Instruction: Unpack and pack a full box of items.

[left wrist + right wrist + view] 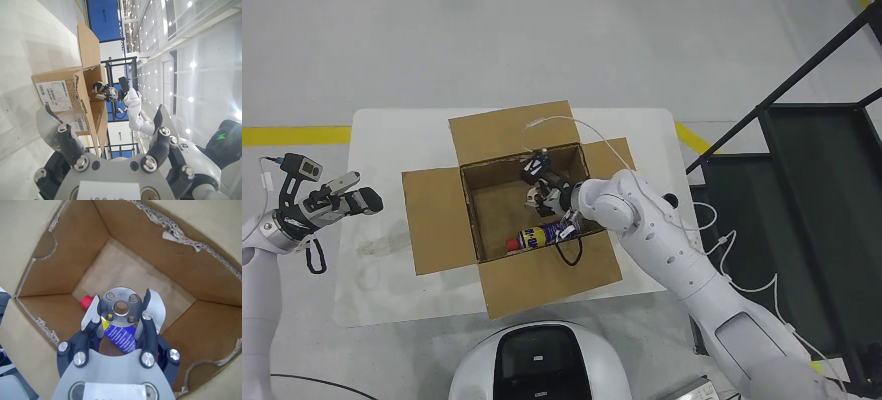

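Inside the box point(512, 130) mid-worktop point(382, 140), the fingers of the right gripper point(122, 298) clamp a metal disc point(121, 316) over a spray can point(542, 236) lying at six o'clock. The left gripper point(357, 192) hangs at nine o'clock, fingers spread and empty. The box is nearly bare, so either unpacking is almost done or packing has barely begun.

Open box point(512, 130): spray can point(542, 237), gripped flange point(120, 308)

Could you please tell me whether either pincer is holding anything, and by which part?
The right pincer grips a round metal disc with holes by opposite sides of its rim. The left pincer is open and empty.
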Controlling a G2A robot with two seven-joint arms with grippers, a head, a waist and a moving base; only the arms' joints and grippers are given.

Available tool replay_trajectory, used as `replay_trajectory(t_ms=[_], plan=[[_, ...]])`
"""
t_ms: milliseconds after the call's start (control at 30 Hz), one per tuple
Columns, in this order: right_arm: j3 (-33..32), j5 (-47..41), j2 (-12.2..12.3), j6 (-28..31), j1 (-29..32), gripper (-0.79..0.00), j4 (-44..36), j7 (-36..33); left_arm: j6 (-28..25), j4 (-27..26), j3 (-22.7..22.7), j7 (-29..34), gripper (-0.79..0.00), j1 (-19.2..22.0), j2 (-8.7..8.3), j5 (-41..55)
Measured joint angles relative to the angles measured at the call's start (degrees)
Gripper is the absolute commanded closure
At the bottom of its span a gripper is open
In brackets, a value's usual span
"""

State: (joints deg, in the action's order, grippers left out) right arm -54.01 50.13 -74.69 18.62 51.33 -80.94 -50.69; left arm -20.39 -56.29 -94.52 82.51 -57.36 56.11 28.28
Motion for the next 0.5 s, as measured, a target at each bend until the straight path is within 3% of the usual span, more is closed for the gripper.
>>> replay_trajectory(t_ms=[500], plan=[[-0.9,0.2,0.4,0.3,1.3,0.000,-0.9,-0.1,0.0,0.0,0.0,0.0,-0.785,0.0,0.00,0.0]])
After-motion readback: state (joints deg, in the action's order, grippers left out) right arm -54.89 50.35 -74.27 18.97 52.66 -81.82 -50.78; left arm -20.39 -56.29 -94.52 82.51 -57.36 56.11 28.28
